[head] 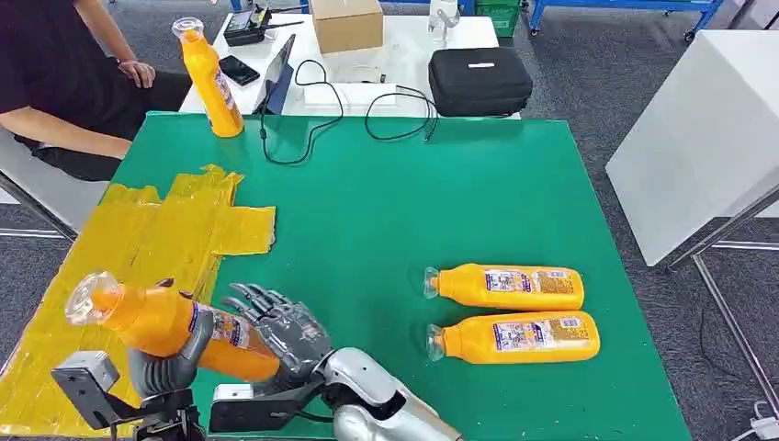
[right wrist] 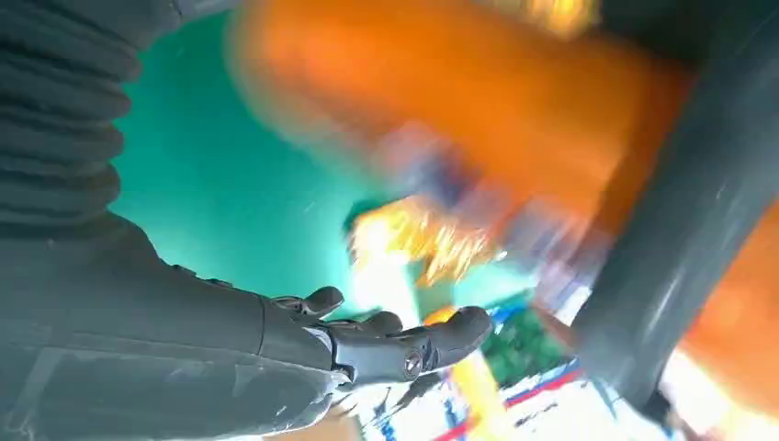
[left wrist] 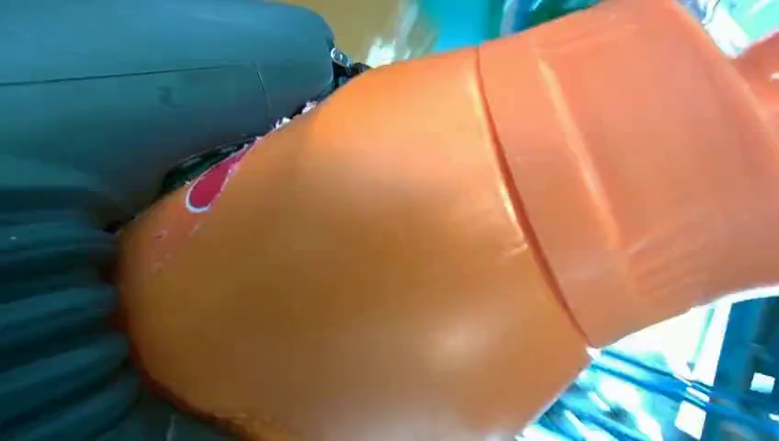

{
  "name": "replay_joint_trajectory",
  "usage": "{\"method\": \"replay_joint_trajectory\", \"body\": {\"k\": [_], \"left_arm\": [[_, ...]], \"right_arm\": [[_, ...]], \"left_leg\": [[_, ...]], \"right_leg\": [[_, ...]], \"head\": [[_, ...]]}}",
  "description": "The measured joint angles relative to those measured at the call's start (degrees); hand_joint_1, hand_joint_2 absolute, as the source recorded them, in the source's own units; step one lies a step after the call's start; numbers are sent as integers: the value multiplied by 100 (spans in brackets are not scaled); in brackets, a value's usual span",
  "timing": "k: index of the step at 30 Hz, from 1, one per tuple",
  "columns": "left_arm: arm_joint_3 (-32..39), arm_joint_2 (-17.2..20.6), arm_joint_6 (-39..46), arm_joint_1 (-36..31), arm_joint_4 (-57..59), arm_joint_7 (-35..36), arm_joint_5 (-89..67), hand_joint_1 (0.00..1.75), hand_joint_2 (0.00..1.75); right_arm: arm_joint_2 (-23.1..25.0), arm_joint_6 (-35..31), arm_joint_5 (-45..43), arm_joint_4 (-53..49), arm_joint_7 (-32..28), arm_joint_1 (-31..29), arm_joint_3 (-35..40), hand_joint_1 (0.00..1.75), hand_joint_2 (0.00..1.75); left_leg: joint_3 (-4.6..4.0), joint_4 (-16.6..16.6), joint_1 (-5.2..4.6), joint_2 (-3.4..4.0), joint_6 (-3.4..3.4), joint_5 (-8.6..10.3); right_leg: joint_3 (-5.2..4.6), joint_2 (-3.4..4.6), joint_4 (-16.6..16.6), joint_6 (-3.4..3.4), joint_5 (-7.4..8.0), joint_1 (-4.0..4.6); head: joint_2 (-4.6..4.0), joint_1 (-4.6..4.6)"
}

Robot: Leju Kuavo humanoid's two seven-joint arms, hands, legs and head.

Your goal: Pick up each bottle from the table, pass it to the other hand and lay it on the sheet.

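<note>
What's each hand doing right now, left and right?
Left hand: holding an orange bottle above the yellow sheet.
Right hand: open, fingers spread beside the bottle, not gripping it.

The table top (head: 441,211) is green. On it, the taped sheet (head: 138,248) is yellow. The two lying bottles (head: 507,287) (head: 516,338) are orange with multicoloured labels, as is the upright bottle (head: 209,81). Behind the table, a case (head: 479,81) is black and a box (head: 346,23) is brown.
</note>
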Motion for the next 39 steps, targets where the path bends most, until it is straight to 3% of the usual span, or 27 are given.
{"method": "replay_joint_trajectory", "body": {"k": [4,15,20,24,29,31,34,37,39], "left_arm": [[456,111,1277,-326,-11,-196,-1573,175,175],[765,179,1667,-559,31,-273,-1997,175,175],[887,398,3077,-776,400,-464,-3665,175,175],[1465,350,3223,-1065,640,-1158,-5571,175,175],[2128,295,3225,-1241,939,-1027,-7390,175,175],[2214,361,3225,-1196,1100,-681,-7942,175,175],[1894,788,3227,-1010,1353,763,-8182,175,175],[968,1443,3227,-933,1684,2478,-8227,175,175],[302,1865,3227,-935,1904,3182,-8238,175,175]], "right_arm": [[-347,233,91,-829,-65,369,-670,0,0],[-655,288,105,-1564,-105,621,-1153,0,0],[-863,297,-186,-1802,-273,609,-1326,0,0],[-1080,321,-376,-1929,-429,583,-1484,0,0],[-1649,112,-849,-2204,-660,659,-1619,0,0],[-2053,74,-1121,-2503,-749,801,-1708,0,0],[-2579,138,-1191,-2909,-824,1067,-1938,0,0],[-2919,197,-1200,-3183,-831,1252,-2067,0,0],[-3038,247,-1187,-3284,-833,1320,-2122,0,0]], "left_leg": [[-1,0,-1,-1,0,0],[0,0,0,1,0,0],[0,0,0,-2,0,1],[1,1,-2,-1,4,4],[3,4,-9,-5,6,4],[0,4,-9,-17,6,3],[-3,4,-12,-3,7,-3],[-3,4,-7,-4,5,-4],[-3,1,-3,-7,2,-2]], "right_leg": [[2,-3,0,1,1,0],[0,-2,0,0,0,0],[3,-4,0,1,1,0],[6,-4,0,2,2,-1],[6,-8,-2,4,3,-7],[7,-18,-2,5,1,-8],[-2,-12,-3,7,3,-9],[-6,-11,-4,5,2,-8],[-1,-13,-3,2,-1,-4]], "head": [[0,0],[0,0],[0,-2],[0,0],[0,-2],[0,2],[0,0],[0,-2],[0,-4]]}}
